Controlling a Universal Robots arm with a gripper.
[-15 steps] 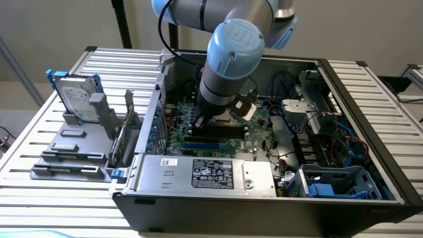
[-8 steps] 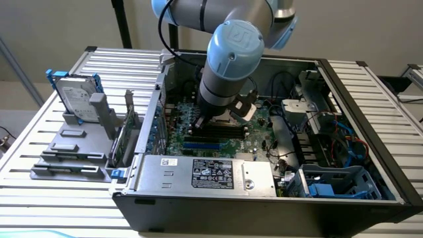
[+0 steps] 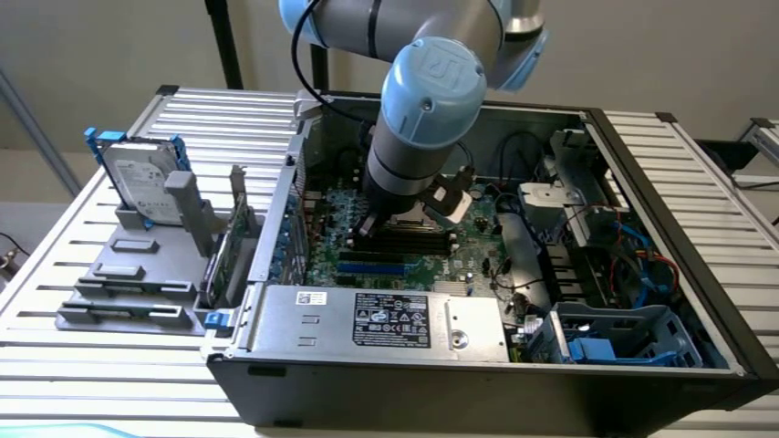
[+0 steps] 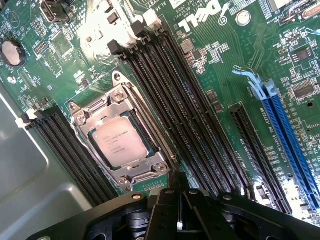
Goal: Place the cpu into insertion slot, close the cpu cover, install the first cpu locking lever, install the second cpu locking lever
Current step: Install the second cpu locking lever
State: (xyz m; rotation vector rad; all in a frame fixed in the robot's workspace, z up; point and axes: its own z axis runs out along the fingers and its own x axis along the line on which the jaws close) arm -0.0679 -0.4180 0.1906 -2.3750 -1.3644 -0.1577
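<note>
Even, soft daylight fills the exterior view; in the wrist view, glare whitens the green board (image 4: 215,65) near the memory slots (image 4: 165,95).

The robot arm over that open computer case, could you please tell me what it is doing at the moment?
The arm reaches down into the open case, with its tool just above the green board, close to the socket. The cpu already sits in the slot, and the silvery cover lies closed around it, framing the chip. The tool holds nothing that I can see.
</note>
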